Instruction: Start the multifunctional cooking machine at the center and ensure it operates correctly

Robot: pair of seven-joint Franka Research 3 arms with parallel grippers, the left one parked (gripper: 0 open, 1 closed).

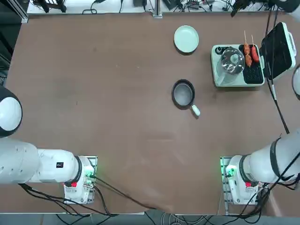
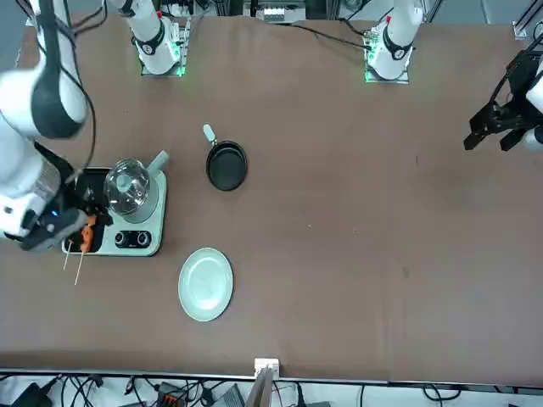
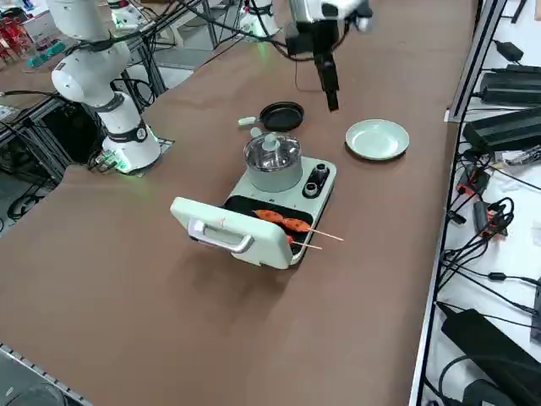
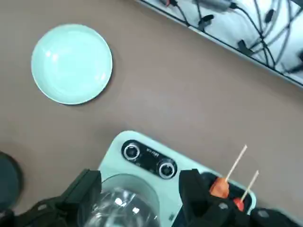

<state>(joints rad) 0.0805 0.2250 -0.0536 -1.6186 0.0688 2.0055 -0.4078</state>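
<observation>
— Where is the multifunctional cooking machine (image 1: 236,65)?
— On the counter (image 1: 93,93), near the small black pan (image 1: 183,93) and beside the pale green plate (image 1: 186,39). Its lid (image 3: 232,232) stands open, and two skewered sausages (image 3: 283,222) lie on the grill.
— And the right gripper (image 4: 142,191)?
— Above the machine's two knobs, beside the glass-lidded pot (image 3: 274,158), fingers (image 4: 196,191) spread apart, holding nothing.

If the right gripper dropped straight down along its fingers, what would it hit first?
Most likely the knob panel of the cooking machine. In the wrist view the open right gripper points at the two knobs; the pot's glass lid sits beside them. Height above it is unclear.
</observation>
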